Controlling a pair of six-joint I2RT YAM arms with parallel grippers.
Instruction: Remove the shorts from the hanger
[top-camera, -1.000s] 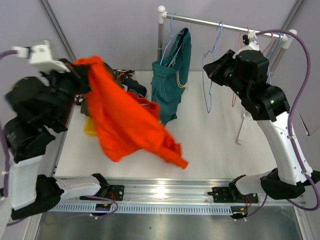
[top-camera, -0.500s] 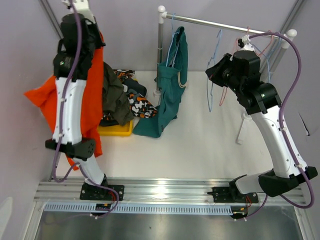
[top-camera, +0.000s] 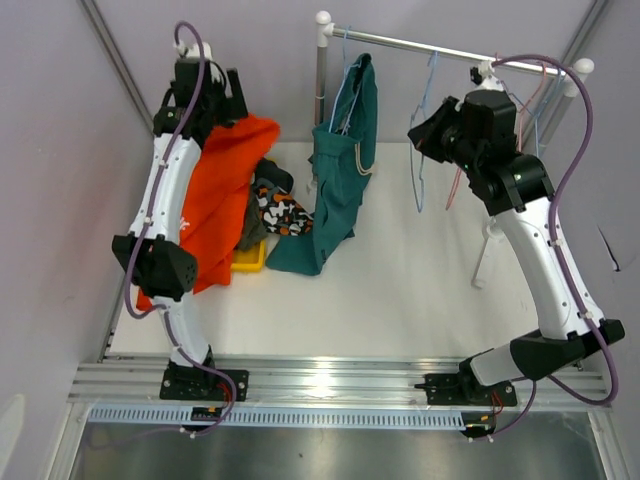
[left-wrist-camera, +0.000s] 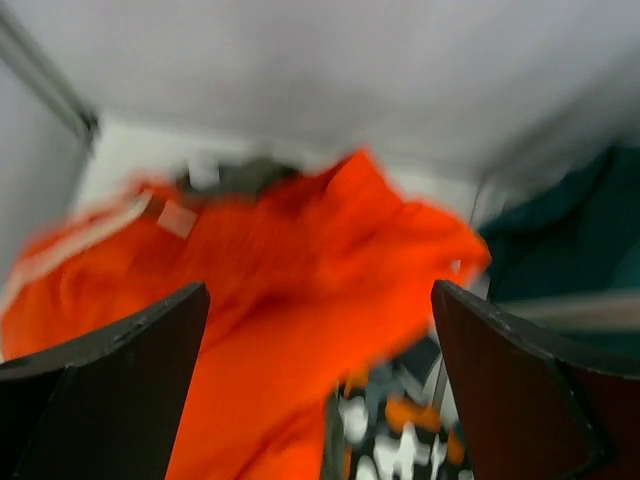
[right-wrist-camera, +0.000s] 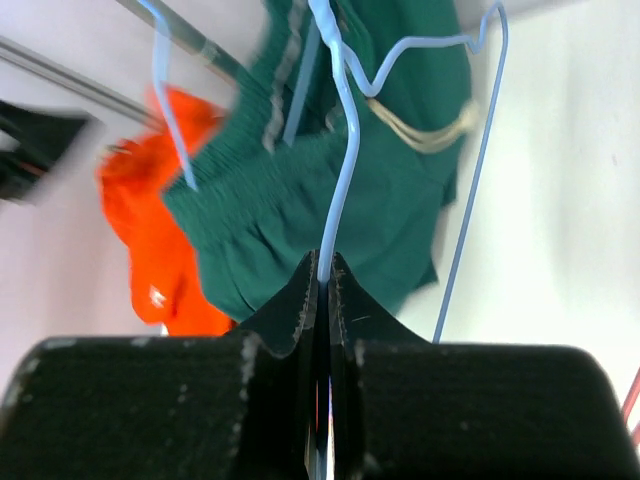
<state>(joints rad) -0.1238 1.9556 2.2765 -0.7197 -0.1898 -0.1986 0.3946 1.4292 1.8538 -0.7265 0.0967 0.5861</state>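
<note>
The bright orange shorts (top-camera: 222, 190) drop loose over the pile at the back left, under my left gripper (top-camera: 222, 90). In the left wrist view that gripper (left-wrist-camera: 318, 300) is wide open, with nothing between its fingers and the orange shorts (left-wrist-camera: 280, 290) below. The camouflage shorts (top-camera: 282, 214) lie in the pile. The teal shorts (top-camera: 344, 170) hang from a hanger on the rail (top-camera: 420, 44). My right gripper (top-camera: 420, 135) is shut on the wire of an empty light-blue hanger (right-wrist-camera: 341, 170), seen at the pinched jaws (right-wrist-camera: 322, 268) with the teal shorts (right-wrist-camera: 330, 200) behind.
A yellow bin (top-camera: 250, 263) lies under the pile of shorts. A dark pair (top-camera: 276, 176) lies at the pile's back. Bare pink hangers (top-camera: 458, 190) hang at the rail's right end. The rail's white post (top-camera: 321, 70) stands beside the teal shorts.
My left arm came down at the back left with the orange shorts, then opened; the shorts now fall onto the pile. My right gripper stays shut on the hanger.
</note>
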